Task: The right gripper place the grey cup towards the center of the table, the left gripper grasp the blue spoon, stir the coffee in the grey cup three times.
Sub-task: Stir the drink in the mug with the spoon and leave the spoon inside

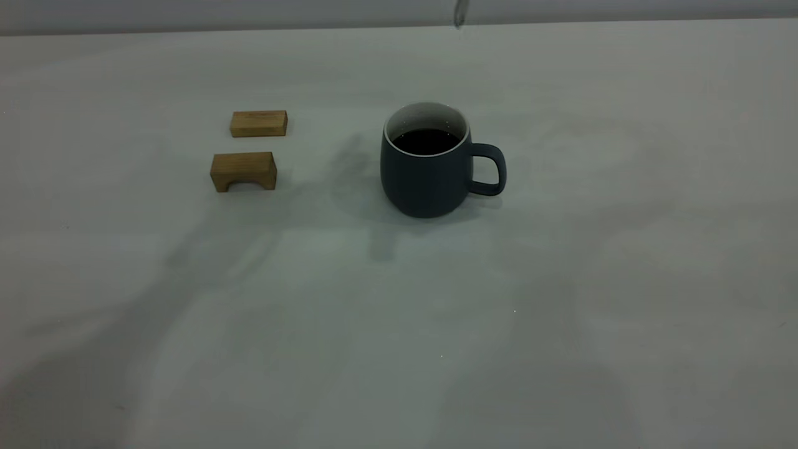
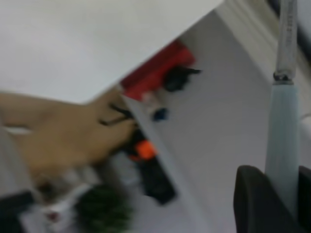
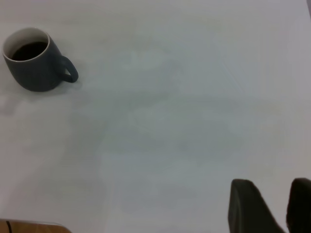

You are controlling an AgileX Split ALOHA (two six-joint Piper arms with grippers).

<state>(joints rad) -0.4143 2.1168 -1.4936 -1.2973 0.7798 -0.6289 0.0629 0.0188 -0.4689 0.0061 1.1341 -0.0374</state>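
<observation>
Grey cup (image 1: 430,163): stood upright near the middle of the table (image 1: 561,299), loop handle toward the right arm's side in the exterior view, free of any gripper; placing step judged complete. Coffee (image 1: 426,140): dark, glossy, well below the white rim, surface apparently calm. Blue spoon (image 2: 283,141): clamped by its pale handle between the fingers of the left gripper (image 2: 272,204), metal neck running away from the camera; only its tip (image 1: 459,14) entered the exterior view, at the top edge, above and slightly toward the handle side of the cup, well apart from the coffee. Step in hand, as judged: spoon grasped and carried aloft, stirring either not begun or between strokes; the count of stirs could not be told. Next move would call for bringing the bowl over the cup mouth, lowering it into the coffee without striking the rim, and circling gently. Right gripper (image 3: 276,208): withdrawn well apart from the cup, fingers parted with a gap between them, holding nothing. Two wooden blocks (image 1: 251,149): on the left arm's side of the cup, one flat, one arched, untouched. Hidden or unclear: both arms lay outside the exterior view; the spoon's bowl was cut off; the left wrist background was a blur of room clutter.
</observation>
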